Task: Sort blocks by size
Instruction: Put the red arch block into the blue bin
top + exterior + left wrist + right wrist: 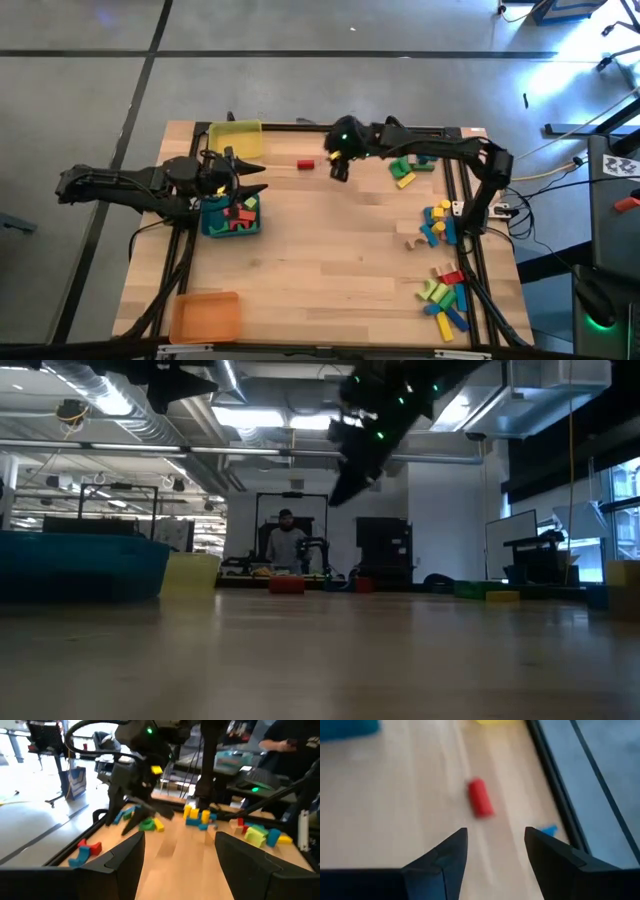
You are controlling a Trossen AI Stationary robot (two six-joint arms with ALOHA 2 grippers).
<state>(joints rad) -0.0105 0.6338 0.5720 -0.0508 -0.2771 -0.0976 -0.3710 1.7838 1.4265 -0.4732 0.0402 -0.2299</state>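
Note:
A small red block (306,164) (480,797) lies flat on the table near the far edge. My right gripper (338,168) (495,837) hangs open and empty in the air just to the block's right, slanting down toward it. My left gripper (255,178) (177,852) stands open and empty over the blue tray (212,226), which holds several red and green blocks (238,214). More blocks lie on the right: a green and yellow group (405,170), a blue and yellow group (436,224) and a mixed group (446,298).
A yellow tray (237,138) stands at the far edge left of the red block, and an orange tray (205,316) at the near left corner. A dark frame rail (555,785) runs along the far edge. Bare wood (340,260) fills the table's middle. A person (287,540) stands beyond the table.

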